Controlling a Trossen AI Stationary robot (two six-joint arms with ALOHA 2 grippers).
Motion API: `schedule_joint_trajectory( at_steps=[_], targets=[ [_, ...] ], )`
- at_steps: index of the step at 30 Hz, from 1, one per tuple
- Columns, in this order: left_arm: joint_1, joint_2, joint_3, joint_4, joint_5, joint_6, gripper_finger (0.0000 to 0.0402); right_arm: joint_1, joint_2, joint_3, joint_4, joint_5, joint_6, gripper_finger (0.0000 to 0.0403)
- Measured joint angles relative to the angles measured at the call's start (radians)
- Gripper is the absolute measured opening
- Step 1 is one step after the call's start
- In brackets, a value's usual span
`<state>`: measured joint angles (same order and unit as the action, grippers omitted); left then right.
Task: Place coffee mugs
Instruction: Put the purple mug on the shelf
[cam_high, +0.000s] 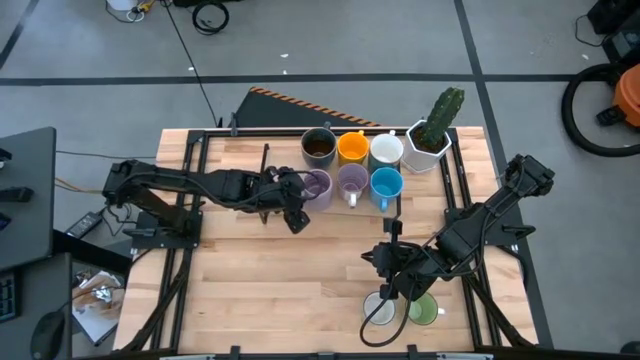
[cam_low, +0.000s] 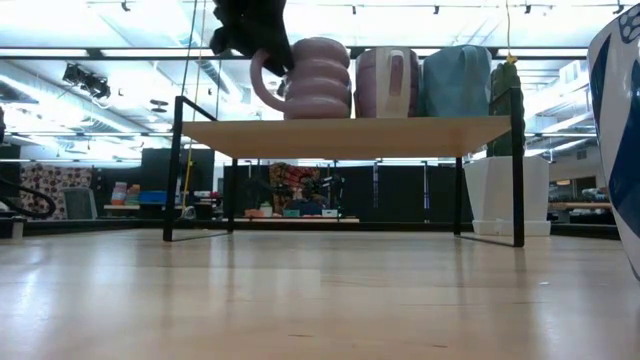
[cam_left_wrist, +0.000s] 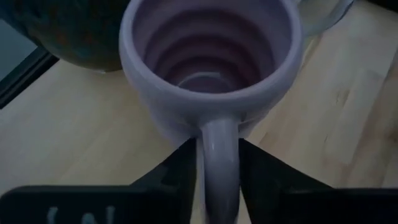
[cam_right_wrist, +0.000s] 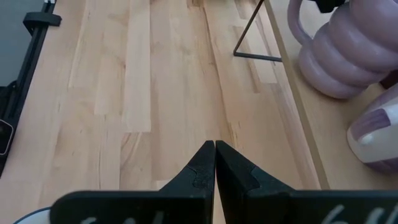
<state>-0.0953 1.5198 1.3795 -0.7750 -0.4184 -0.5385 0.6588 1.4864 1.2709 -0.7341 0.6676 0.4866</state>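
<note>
In the left wrist view, the left gripper (cam_left_wrist: 217, 180) is seen nearest the lens, its two dark fingers (cam_left_wrist: 174, 177) closed on either side of the handle of a ribbed lavender mug (cam_left_wrist: 208, 74). The mug stands upright with its mouth open to the camera, on pale wood, and a dark brown mug (cam_left_wrist: 74, 31) is seen just beside it.

In the right wrist view, the right gripper (cam_right_wrist: 214, 163) is shown with its fingers pressed together and nothing between them, above the bare wooden table (cam_right_wrist: 124, 93). The ribbed lavender mug (cam_right_wrist: 348, 50) is seen well ahead of it on a raised shelf (cam_right_wrist: 311, 143), beside a second lavender mug (cam_right_wrist: 376, 134).

In the low view, the shelf (cam_low: 350, 135) is seen edge-on on thin black legs. The ribbed mug (cam_low: 315, 80) is set on it with the left gripper (cam_low: 250, 30) at its handle, and the smooth lavender mug (cam_low: 385, 82) and a blue mug (cam_low: 455, 82) are lined up next to it.

In the high view, the left gripper (cam_high: 292, 195) is found at the ribbed mug (cam_high: 316, 184), at the left end of the front row. The orange mug (cam_high: 352, 148) and a white mug (cam_high: 386, 150) are placed behind, next to a cactus pot (cam_high: 430, 140). The right gripper (cam_high: 385, 258) is held over the table's front right, near a green mug (cam_high: 423, 310) and another white mug (cam_high: 378, 305).
</note>
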Motion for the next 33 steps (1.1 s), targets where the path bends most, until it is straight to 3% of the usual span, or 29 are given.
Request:
schedule_joint_trajectory(
  at_steps=[9,21,33],
  targets=[
    [0.007,0.003,0.01,-0.01,0.044,0.025,0.0161,-0.007,0.0,0.0,0.018,-0.003,-0.06,0.0019],
    [-0.001,0.003,0.028,-0.055,0.077,0.111,0.0162,-0.216,0.0,0.0,0.243,-0.005,-0.525,0.0023],
    [-0.028,-0.023,0.029,-0.024,0.082,0.185,0.0162,-0.373,0.0,0.0,0.323,-0.065,-0.731,0.0113]
  ],
)
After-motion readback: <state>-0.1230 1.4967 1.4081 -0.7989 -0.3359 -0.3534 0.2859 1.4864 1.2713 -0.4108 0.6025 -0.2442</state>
